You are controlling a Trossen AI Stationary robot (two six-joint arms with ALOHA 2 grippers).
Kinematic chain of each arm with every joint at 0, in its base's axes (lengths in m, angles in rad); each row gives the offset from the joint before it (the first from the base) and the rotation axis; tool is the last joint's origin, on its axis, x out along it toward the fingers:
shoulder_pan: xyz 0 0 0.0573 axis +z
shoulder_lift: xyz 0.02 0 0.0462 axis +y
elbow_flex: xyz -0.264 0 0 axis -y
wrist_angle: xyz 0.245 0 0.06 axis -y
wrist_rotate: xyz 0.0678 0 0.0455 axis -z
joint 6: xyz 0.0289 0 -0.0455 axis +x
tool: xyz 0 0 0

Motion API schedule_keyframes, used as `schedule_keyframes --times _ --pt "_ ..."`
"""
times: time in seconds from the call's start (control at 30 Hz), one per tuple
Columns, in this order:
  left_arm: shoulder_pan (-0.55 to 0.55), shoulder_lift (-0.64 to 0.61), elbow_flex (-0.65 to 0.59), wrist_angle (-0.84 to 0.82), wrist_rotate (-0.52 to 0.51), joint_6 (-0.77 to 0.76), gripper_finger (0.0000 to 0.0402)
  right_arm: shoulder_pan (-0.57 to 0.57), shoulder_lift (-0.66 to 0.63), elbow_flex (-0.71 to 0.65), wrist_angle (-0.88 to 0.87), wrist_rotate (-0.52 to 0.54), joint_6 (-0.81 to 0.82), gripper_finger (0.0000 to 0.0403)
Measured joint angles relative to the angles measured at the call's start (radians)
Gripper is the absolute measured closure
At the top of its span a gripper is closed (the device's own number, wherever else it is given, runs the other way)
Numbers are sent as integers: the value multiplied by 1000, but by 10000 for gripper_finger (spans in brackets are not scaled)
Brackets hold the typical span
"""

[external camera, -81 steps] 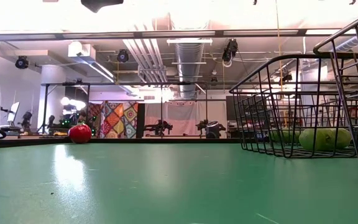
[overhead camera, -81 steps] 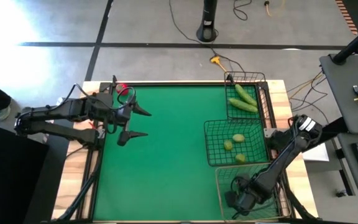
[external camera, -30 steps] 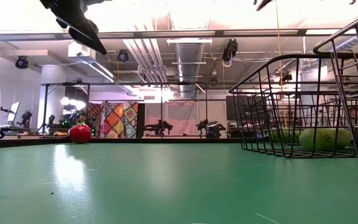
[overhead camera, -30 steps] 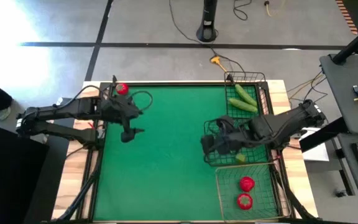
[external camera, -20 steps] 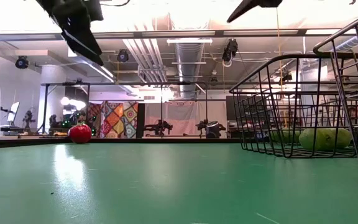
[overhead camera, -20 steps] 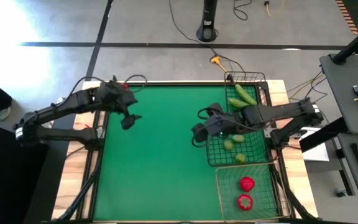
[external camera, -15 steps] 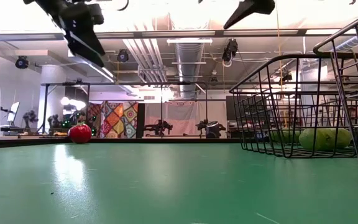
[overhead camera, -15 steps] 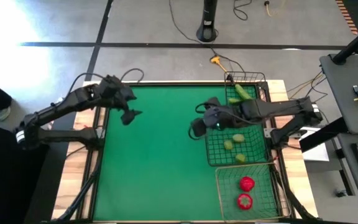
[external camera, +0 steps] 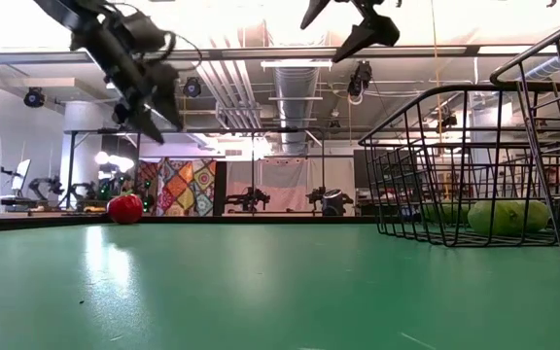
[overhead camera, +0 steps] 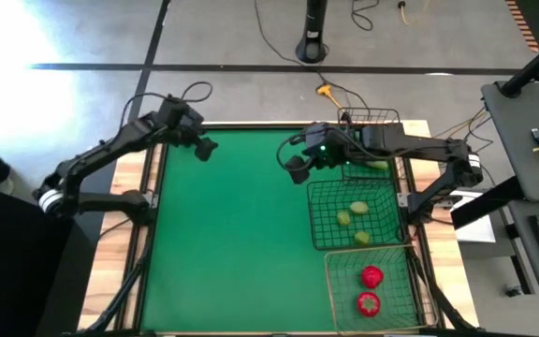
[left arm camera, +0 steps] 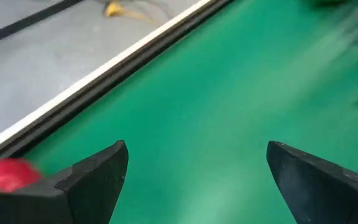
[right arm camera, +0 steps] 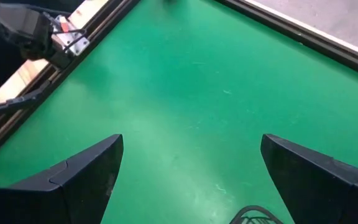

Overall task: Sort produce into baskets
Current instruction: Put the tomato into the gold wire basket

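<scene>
One camera looks straight down on the green desk (overhead camera: 232,234); another sits level at its surface; both wrist cameras face that same green top closely.

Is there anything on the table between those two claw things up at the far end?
No. In the high view, only bare green mat lies between the open left gripper and the open right gripper. Both hang above it.

Three baskets (overhead camera: 358,213) lined along table's right edge, one fruit (external camera: 124,207) alone at far-left corner
</scene>
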Motion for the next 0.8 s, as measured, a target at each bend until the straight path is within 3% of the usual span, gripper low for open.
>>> schedule_keyframes --times 0.17,0.2,0.43,0.6,0.8 --pt "16 109 2 -32 -344 -54 38 -8 0 0 1 -9 -51 29" --pt "31 129 2 -32 -370 -69 38 -8 0 0 1 -9 -54 29" --pt "167 262 2 46 -350 -285 39 -8 0 0 4 -5 -69 29" --pt "230 321 2 91 -446 -526 38 7 0 0 9 -5 -60 29" --pt "233 365 8 112 -504 -648 38 33 0 0 9 -5 -52 29"
